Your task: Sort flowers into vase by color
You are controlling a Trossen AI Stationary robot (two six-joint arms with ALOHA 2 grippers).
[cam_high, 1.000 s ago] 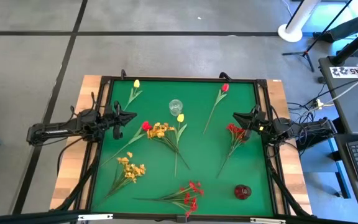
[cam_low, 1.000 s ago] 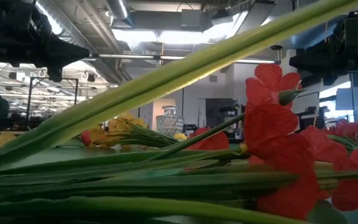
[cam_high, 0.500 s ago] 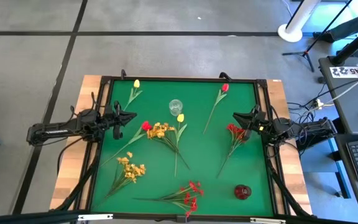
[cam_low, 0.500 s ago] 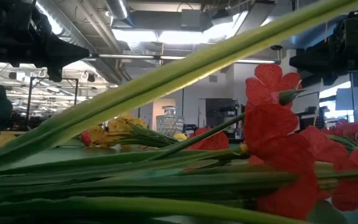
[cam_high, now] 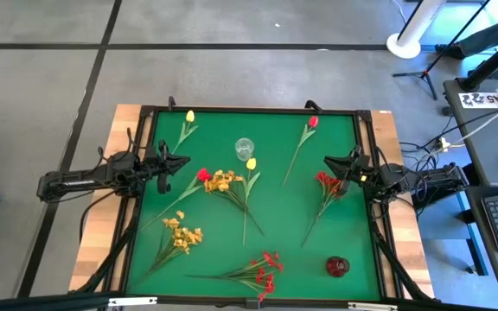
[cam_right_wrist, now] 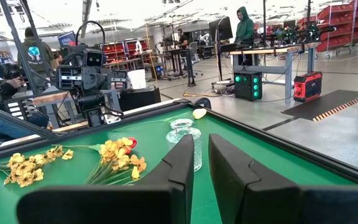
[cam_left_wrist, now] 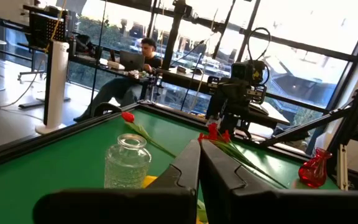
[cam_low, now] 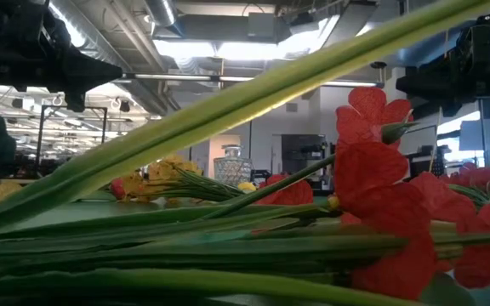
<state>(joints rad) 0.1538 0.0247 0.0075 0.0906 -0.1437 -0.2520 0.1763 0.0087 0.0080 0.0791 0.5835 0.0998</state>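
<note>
1. The green tabletop (cam_high: 275,216) carries scattered flowers (cam_high: 232,186) between both end effectors.
2. Left end effector (cam_high: 183,161), fingers pressed together, holds nothing; the clear vase (cam_high: 245,148) stands near it.
3. Right end effector (cam_high: 330,161), nearly closed, holds nothing beside a red spray (cam_high: 328,183); the red vase (cam_high: 337,266) stands well apart.

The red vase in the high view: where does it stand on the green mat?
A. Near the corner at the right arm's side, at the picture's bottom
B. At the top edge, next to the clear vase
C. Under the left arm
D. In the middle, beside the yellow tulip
A: the red vase stands alone near the lower right corner of the mat, far from the clear vase.
</note>
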